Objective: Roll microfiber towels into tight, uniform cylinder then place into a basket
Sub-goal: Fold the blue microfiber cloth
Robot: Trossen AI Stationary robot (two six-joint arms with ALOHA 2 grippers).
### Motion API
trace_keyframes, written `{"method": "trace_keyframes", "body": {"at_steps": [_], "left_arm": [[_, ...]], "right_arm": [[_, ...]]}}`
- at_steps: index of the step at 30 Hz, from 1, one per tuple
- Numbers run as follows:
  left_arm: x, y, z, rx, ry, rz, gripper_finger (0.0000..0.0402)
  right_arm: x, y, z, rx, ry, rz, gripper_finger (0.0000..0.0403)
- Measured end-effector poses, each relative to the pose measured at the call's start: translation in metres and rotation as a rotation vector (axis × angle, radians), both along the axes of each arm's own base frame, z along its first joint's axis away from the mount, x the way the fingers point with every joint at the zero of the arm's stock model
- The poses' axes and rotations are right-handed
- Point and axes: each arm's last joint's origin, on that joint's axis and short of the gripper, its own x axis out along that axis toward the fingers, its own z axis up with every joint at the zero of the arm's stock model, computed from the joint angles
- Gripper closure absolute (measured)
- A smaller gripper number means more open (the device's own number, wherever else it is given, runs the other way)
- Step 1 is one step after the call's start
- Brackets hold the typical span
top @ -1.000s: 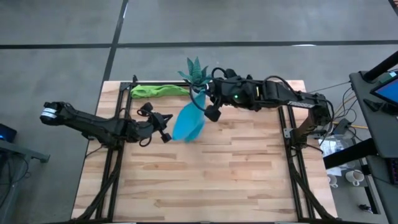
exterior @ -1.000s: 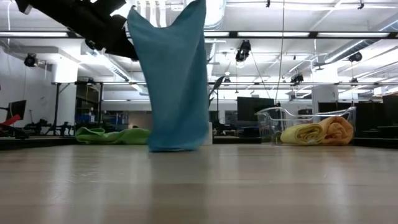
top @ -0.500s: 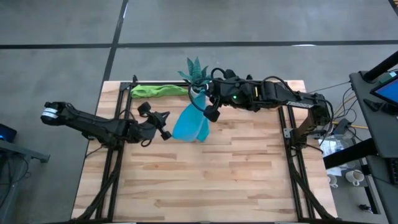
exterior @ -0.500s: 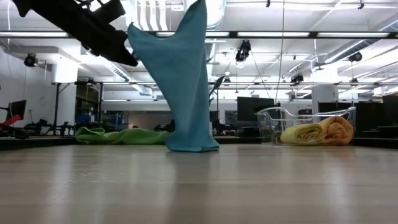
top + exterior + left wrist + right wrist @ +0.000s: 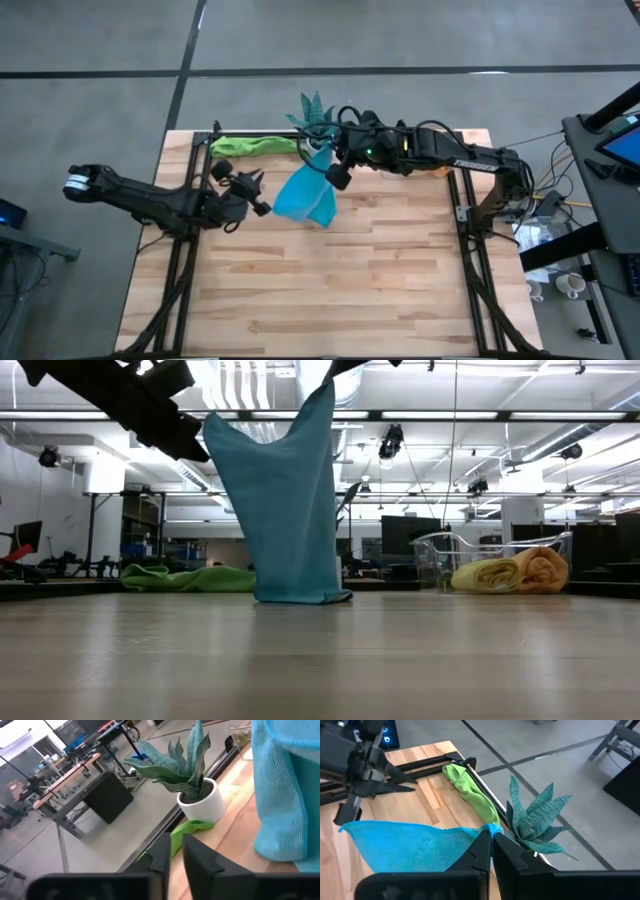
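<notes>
A light blue microfiber towel [image 5: 305,195] hangs from my right gripper [image 5: 337,178], which is shut on its upper corner. Its lower edge [image 5: 300,598] rests on the table. My left gripper [image 5: 258,203] stands just left of the towel's other raised corner [image 5: 207,420]. Its fingers [image 5: 160,855] are open by a narrow gap with nothing between them. Whether they touch the cloth I cannot tell. A green towel [image 5: 255,145] lies loose along the far edge. The clear basket [image 5: 490,555] at the far right holds a yellow roll [image 5: 485,575] and an orange roll [image 5: 540,568]. My right gripper pinches the blue towel's top corner [image 5: 492,827] between its two fingers, coming slanting down from the table's right side. The cloth hangs spread below the fingers, with only its bottom edge on the wood.
A spiky green plant [image 5: 315,115] in a white pot [image 5: 202,805] stands at the far edge, right behind my right gripper. Black frame rails [image 5: 180,260] run along both sides of the table. The wooden top [image 5: 330,290] stretches toward the near edge.
My left gripper has turned at the wrist and now stands beside the towel's raised corner instead of on it. The towel's lower edge has slid a little toward the table's right while its top stayed up, held by my right gripper.
</notes>
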Motion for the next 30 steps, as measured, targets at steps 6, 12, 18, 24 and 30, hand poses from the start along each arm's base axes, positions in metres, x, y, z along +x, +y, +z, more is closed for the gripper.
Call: {"method": "trace_keyframes", "body": {"at_steps": [6, 12, 18, 24, 30], "left_arm": [[0.0, 0.001, 0.016, 0.031, -0.002, -0.006, 0.0275], [-0.001, 0.001, 0.035, 0.027, -0.057, -0.018, 0.0216], [0.017, -0.006, 0.015, -0.19, -0.116, -0.215, 0.0199], [0.051, -0.014, -0.045, -0.315, -0.106, -0.295, 0.0198], [0.083, -0.015, -0.09, -0.303, -0.166, -0.246, 0.0198]], "right_arm": [[0.0, 0.0, 0.002, 0.0, -0.007, 0.0, 0.0394], [0.0, 0.0, 0.001, 0.0, -0.005, 0.0, 0.0394], [0.0, 0.0, 0.001, 0.0, -0.004, 0.0, 0.0394], [0.0, 0.0, 0.001, 0.0, -0.007, 0.0, 0.0394], [0.0, 0.0, 0.001, 0.0, -0.005, 0.0, 0.0394]]}}
